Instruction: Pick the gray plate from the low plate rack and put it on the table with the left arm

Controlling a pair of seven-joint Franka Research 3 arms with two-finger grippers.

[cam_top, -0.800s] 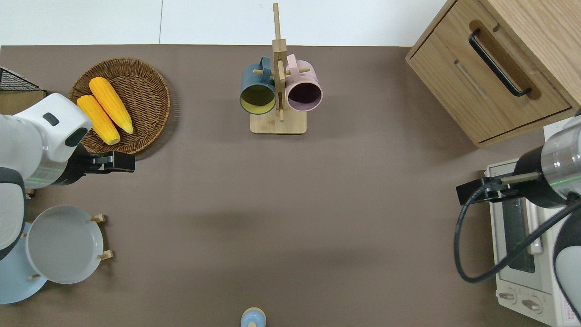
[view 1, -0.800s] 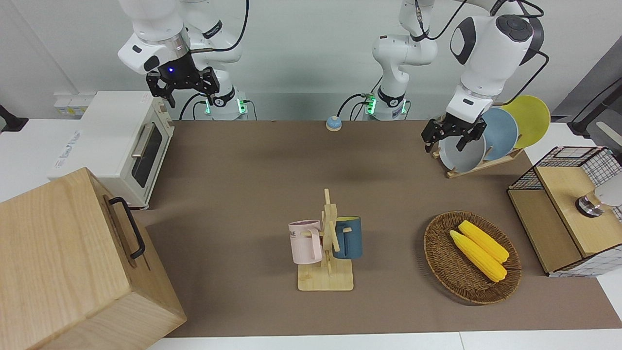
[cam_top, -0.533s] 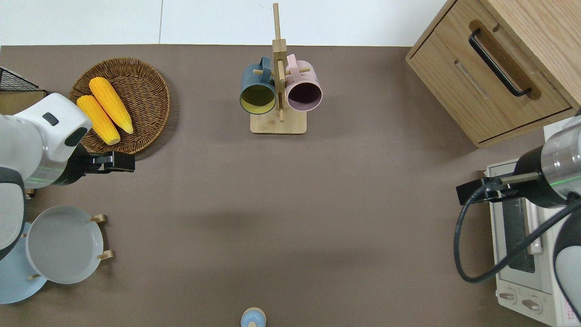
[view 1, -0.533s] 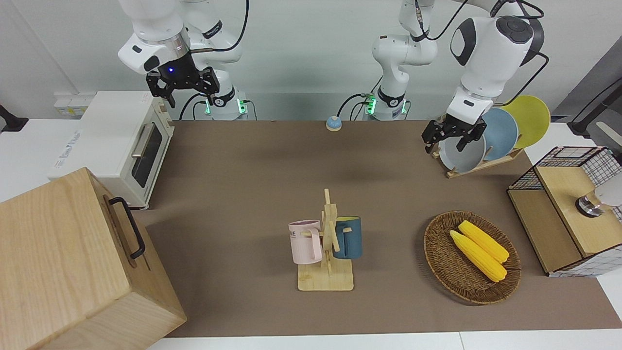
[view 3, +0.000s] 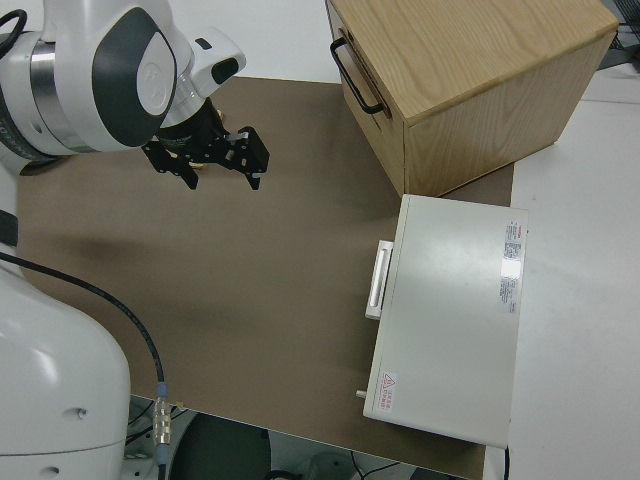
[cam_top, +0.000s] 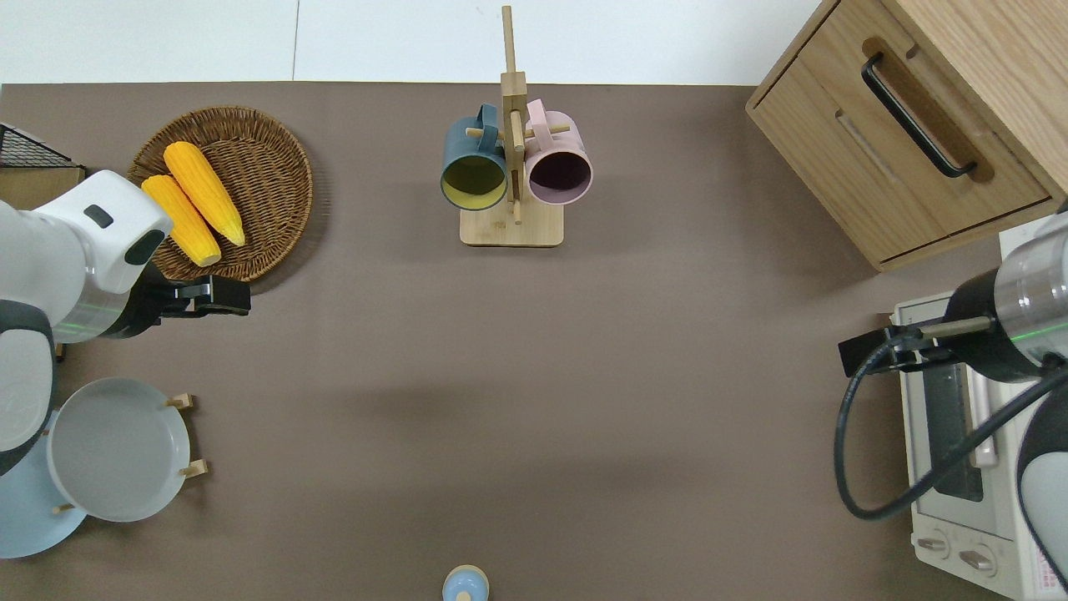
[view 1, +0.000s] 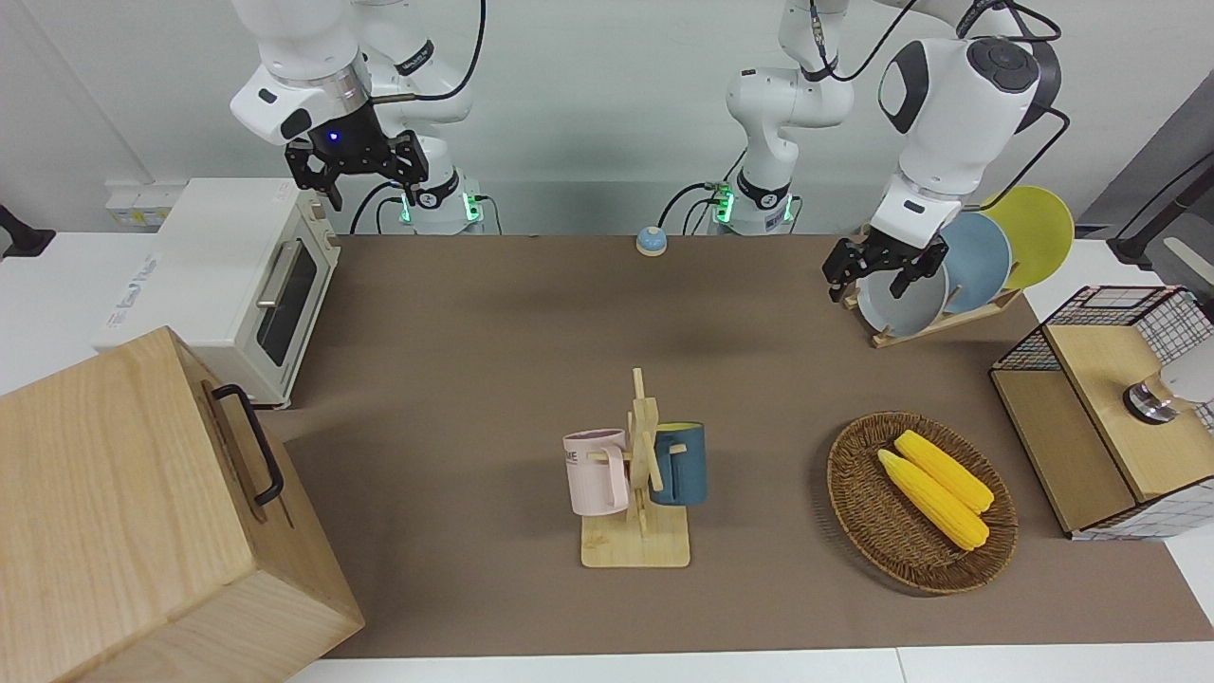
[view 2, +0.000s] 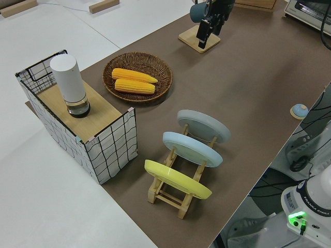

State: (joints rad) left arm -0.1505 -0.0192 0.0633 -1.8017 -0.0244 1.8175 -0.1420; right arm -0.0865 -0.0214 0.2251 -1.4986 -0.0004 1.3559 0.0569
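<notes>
Two robot arms at a brown table, the left gripper open in the air near the plate rack

Two white arms stand at one long edge of the matte brown tabletop [view 1: 474,379]. The left arm's black two-finger gripper [view 1: 877,272] hangs in the air with its fingers spread apart, holding nothing and touching nothing. From overhead, this left gripper [cam_top: 200,298] is over bare tabletop, between the woven basket and the rack. In the front view it overlaps the upper rim of the gray plate, but the overhead view shows it apart from the plate.

The round pale gray plate [cam_top: 117,448] with a shallow raised rim leans in the small low rack of light wooden slats [view 2: 176,191], at the corner of the tabletop by the left arm's base. It fills the rack's slot toward the middle of the table. A round blue plate [view 2: 192,149] leans in the next slot, and a round yellow plate [view 2: 176,179] in the slot nearest the table's end edge.

A round brown wicker basket [cam_top: 250,167] holding two yellow corn cobs [cam_top: 192,202] lies farther from the robots than the rack, toward the opposite long edge. An upright wooden mug stand [view 1: 637,503] carrying a pink mug [view 1: 596,471] and a dark blue mug [view 1: 681,463] stands mid-table near that same edge.

The right arm is parked; its black gripper [view 1: 353,169], under a blue wrist light, has its fingers apart and empty.
</notes>
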